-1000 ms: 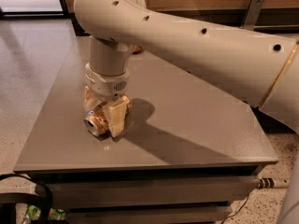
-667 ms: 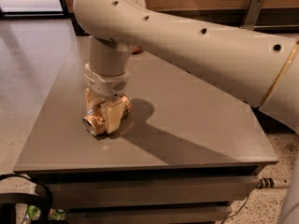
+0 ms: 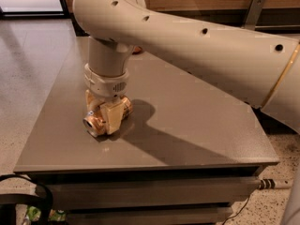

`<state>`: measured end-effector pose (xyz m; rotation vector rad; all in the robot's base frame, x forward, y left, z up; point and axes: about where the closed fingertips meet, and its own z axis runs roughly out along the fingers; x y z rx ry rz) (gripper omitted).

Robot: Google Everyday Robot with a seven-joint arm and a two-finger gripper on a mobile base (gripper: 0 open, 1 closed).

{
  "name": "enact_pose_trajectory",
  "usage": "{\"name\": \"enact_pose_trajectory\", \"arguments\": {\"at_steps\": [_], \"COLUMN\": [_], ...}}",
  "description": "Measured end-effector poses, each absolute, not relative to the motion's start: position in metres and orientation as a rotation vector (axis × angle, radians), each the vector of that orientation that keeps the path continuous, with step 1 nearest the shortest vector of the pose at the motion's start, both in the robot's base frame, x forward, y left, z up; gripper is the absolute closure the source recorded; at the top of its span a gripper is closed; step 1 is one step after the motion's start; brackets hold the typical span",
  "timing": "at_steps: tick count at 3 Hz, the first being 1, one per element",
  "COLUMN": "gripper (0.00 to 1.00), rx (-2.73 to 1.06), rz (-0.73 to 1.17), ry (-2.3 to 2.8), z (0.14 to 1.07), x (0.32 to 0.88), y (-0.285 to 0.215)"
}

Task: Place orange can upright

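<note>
The orange can (image 3: 95, 124) lies on its side on the grey table (image 3: 201, 125), near the front left. Its silver end faces the front left and its coppery body (image 3: 126, 108) points back to the right. My gripper (image 3: 105, 118) comes straight down from the white wrist onto the can. A cream finger (image 3: 113, 117) sits across the near side of the can and the other one is behind it. The fingers look closed on the can, which rests on or just above the table top.
My large white arm (image 3: 197, 36) spans the back and right of the table. A small orange-red object (image 3: 137, 50) peeks out behind the wrist at the far edge. A black cable (image 3: 28, 191) loops on the floor at the front left. The floor is speckled.
The fingers have drawn a little closer around the can, and more of the can's body shows to the right of the near finger. The arm has barely moved.
</note>
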<state>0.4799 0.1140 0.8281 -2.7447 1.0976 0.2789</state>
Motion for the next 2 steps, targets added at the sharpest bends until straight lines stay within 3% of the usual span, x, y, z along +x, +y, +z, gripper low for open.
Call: {"name": "enact_pose_trajectory", "arguments": {"at_steps": [2], "gripper": [1.00], "rx": [-2.696], "rz": [0.307], "ry": [1.091], "z": [0.843], "x": [0.488], "y": [0.105]}}
